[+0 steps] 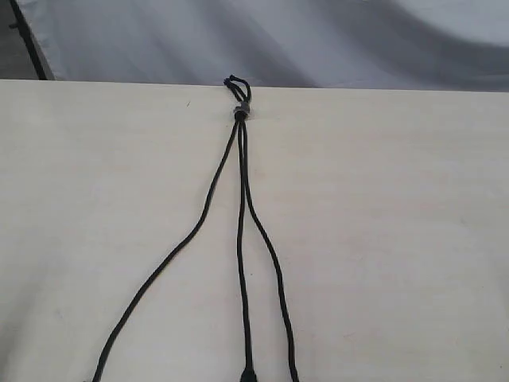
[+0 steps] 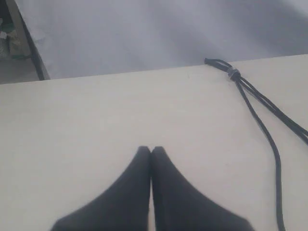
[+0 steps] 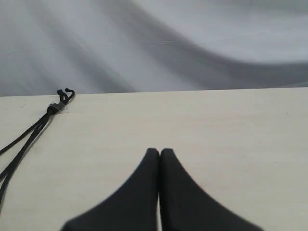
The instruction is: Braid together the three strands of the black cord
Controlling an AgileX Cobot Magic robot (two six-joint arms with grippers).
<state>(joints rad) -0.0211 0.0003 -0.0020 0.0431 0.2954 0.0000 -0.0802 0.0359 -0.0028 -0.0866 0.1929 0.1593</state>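
Note:
The black cord (image 1: 241, 159) lies on the pale table, its three strands joined by a small grey band (image 1: 239, 111) with short loops at the table's far edge. From the band the strands fan toward the near edge unbraided: a left strand (image 1: 171, 255), a middle strand (image 1: 241, 263) and a right strand (image 1: 274, 270). The band (image 2: 234, 73) and strands (image 2: 269, 139) show in the left wrist view, well to one side of my shut left gripper (image 2: 151, 149). My right gripper (image 3: 160, 151) is shut and empty, far from the band (image 3: 57, 109). Neither gripper appears in the exterior view.
The pale wooden table (image 1: 398, 239) ends at a far edge just behind the band. Grey cloth (image 1: 318, 40) hangs behind it. A dark post (image 1: 28, 40) stands at the far left corner.

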